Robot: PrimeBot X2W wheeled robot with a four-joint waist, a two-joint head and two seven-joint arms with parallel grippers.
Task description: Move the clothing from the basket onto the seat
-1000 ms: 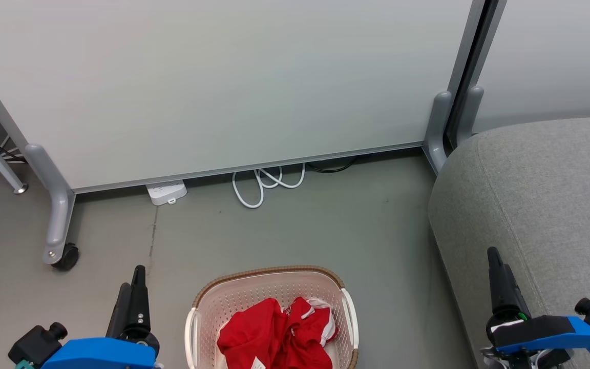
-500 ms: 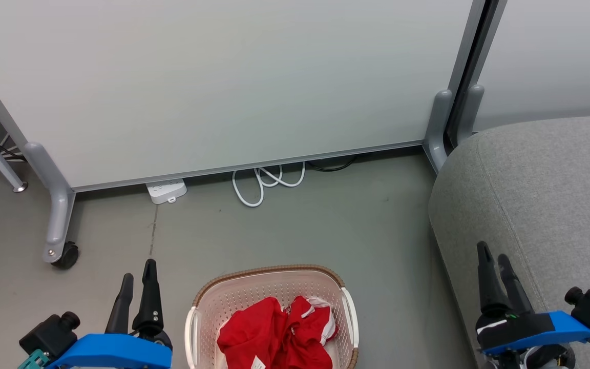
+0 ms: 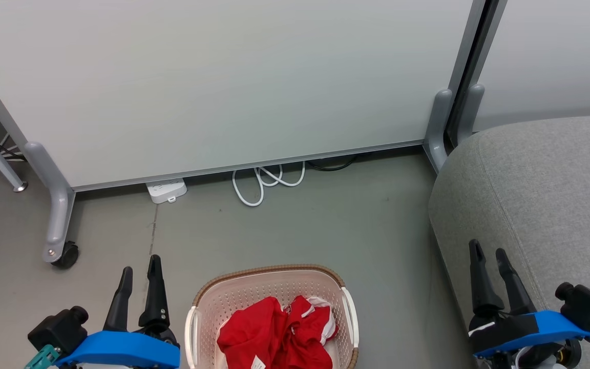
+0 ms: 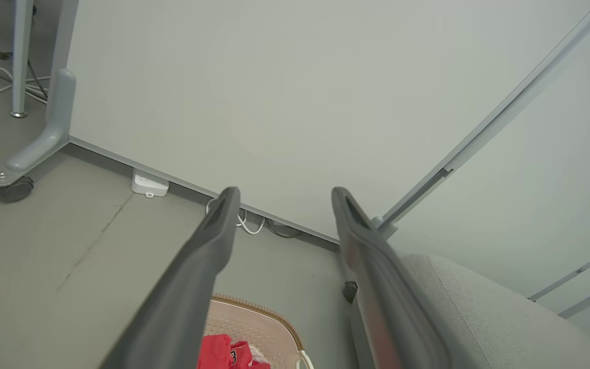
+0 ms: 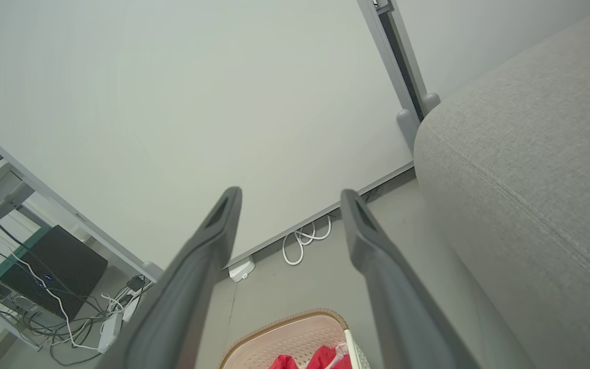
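Turned since a second ago, the left gripper (image 3: 141, 263) and right gripper (image 3: 487, 246), we note, hold jaws spread and empty, the clothing (image 3: 279, 333) lying in the basket (image 3: 269, 268) left of the seat (image 3: 546, 195).

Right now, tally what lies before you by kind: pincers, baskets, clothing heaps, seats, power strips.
pincers: 2, the left pincer and the right pincer, both open
laundry basket: 1
red clothing heap, in the basket: 1
grey seat: 1
white power strip: 1
Total: 6
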